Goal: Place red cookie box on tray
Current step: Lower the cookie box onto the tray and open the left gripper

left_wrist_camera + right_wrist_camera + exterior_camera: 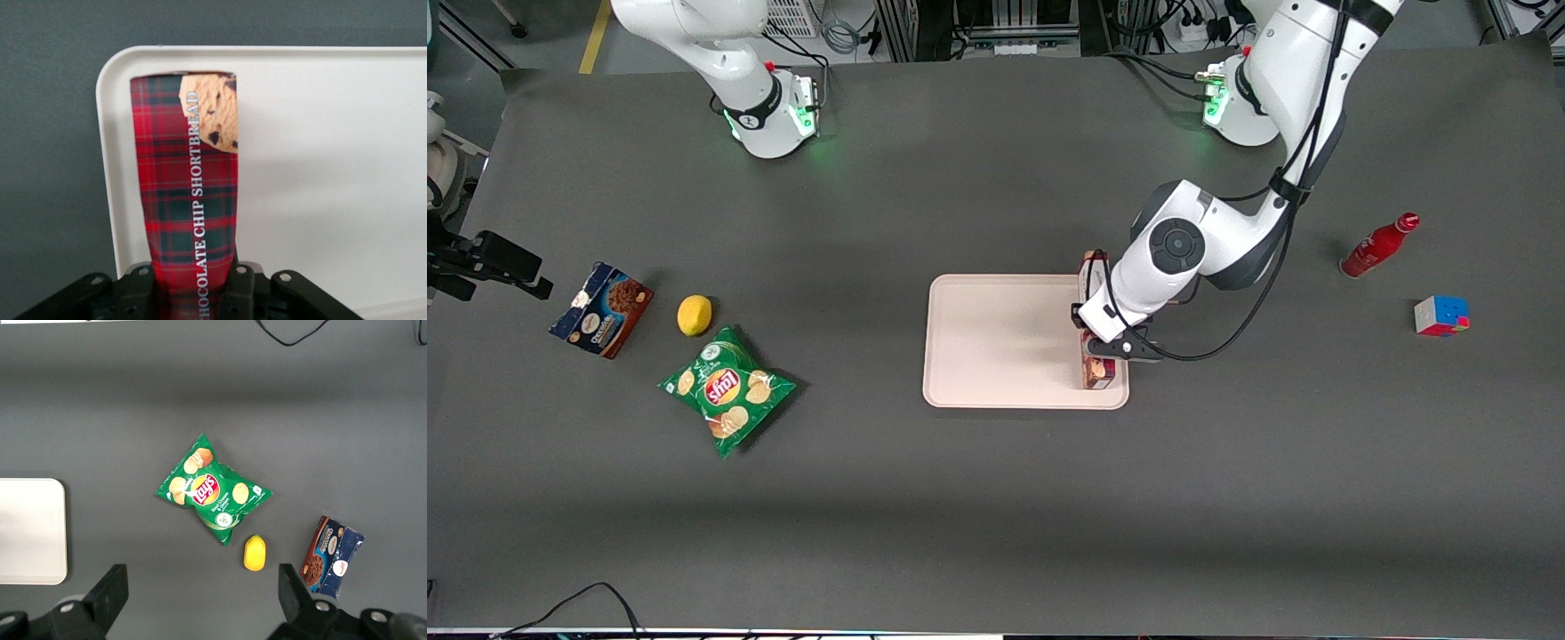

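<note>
Nearest the front camera lies a green Lay's chip bag (727, 390), toward the parked arm's end of the counter (996, 498). A little farther from the camera sit a lemon (695, 315) and a blue-and-brown cookie box (601, 308), its lettering too small to read.

The pale pink tray (1005, 342) lies mid-counter. The claw (1100, 342) hangs over the tray's edge nearest the working arm, clamped on the red cookie box (190, 200); the wrist view shows the black fingers (241, 283) pressed against the carton's two long sides. Holding it across its narrow width lets the long carton run parallel to the tray's short edge, inside the rim. Whether the box already rests on the tray floor I cannot tell. White lettering along its side reads "CHOCOLATE CHIP SHORTBREAD", beside a cookie picture.

Toward the working arm's end lie a colourful puzzle cube (1440, 316) and, farther from the camera, a red bottle (1378, 245) with an unreadable label.
</note>
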